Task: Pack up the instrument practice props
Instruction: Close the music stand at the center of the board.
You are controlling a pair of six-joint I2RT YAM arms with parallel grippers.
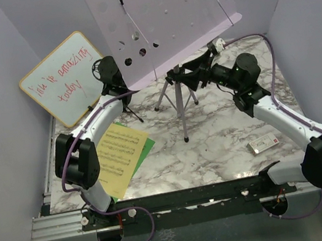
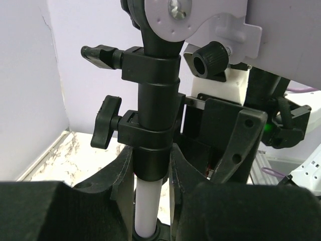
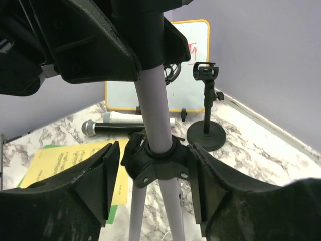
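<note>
The lilac perforated music rack (image 1: 160,8) stands at the back on a stand with lilac legs. My left gripper (image 1: 110,72) reaches in by the rack's left edge and is shut on the stand's pole (image 2: 148,201), just under a black clamp collar (image 2: 151,160). My right gripper (image 1: 186,78) is open and straddles the stand's black leg hub (image 3: 155,160) without clamping it. A grey-headed black microphone and a white one lie by the round-base mic holder (image 3: 205,133). The ring mount of the black mic tripod (image 3: 173,72) shows behind the pole. Yellow (image 1: 120,152) and green (image 1: 146,150) music sheets lie front left.
A wood-framed whiteboard (image 1: 64,81) with red writing leans at the back left. A small flat white device (image 1: 263,143) lies on the marble table (image 1: 216,148) at front right. Lilac walls close in the left, right and back.
</note>
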